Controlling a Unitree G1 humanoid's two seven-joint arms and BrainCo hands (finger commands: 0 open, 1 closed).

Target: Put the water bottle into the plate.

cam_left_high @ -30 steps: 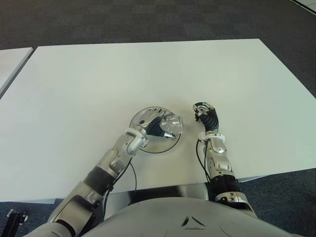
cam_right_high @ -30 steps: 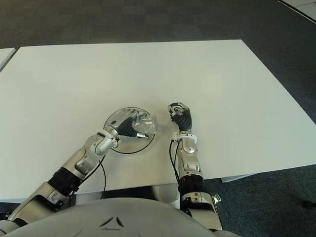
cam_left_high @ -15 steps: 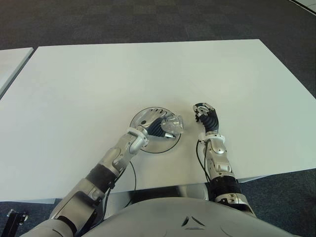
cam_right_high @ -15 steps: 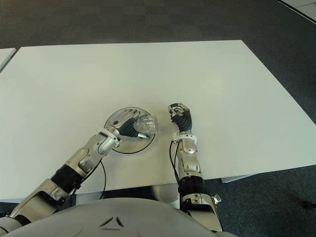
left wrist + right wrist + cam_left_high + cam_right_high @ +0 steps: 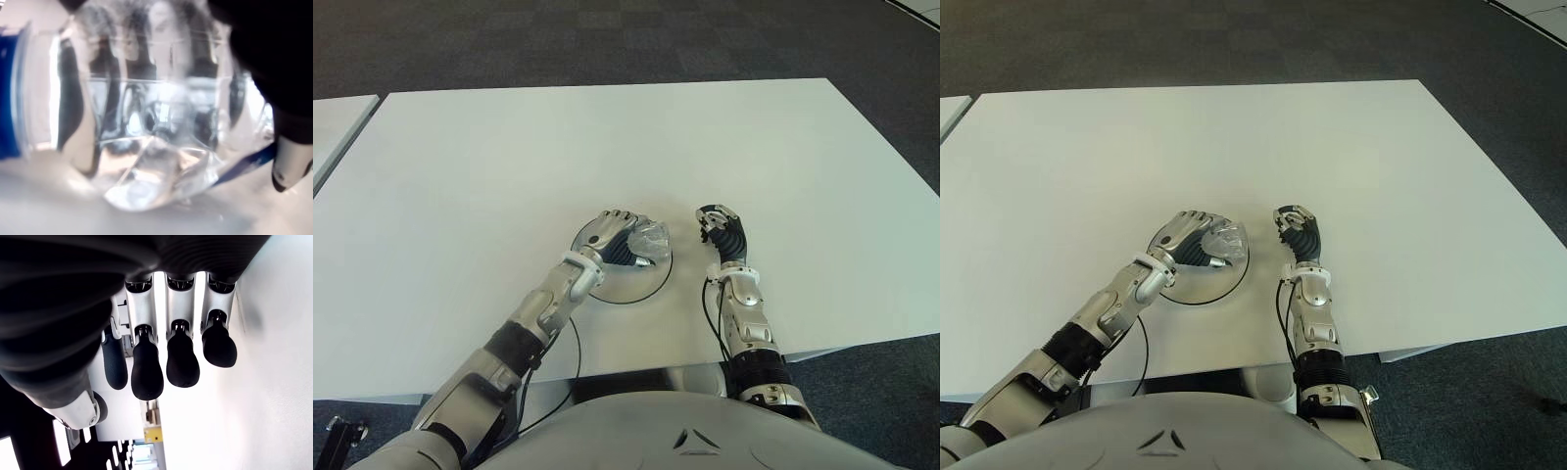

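A clear plastic water bottle (image 5: 649, 240) with a blue cap lies over the round glass plate (image 5: 631, 282) near the table's front edge. My left hand (image 5: 615, 238) is shut on the bottle and holds it above the plate's right rim. Up close in the left wrist view the bottle (image 5: 146, 122) fills the picture, with a dark fingertip (image 5: 291, 166) wrapped round its side. My right hand (image 5: 720, 227) shows just right of the plate, fingers curled and holding nothing; the right wrist view shows its fingertips (image 5: 181, 360) bent over bare table.
The white table (image 5: 607, 147) stretches wide behind and to both sides of the plate. A second white table's corner (image 5: 333, 117) shows at the far left. Dark carpet (image 5: 607, 39) lies beyond the far edge.
My left hand has moved the bottle only slightly, still over the plate's right rim, and the fingers have curled tighter around it. The right hand has not moved.
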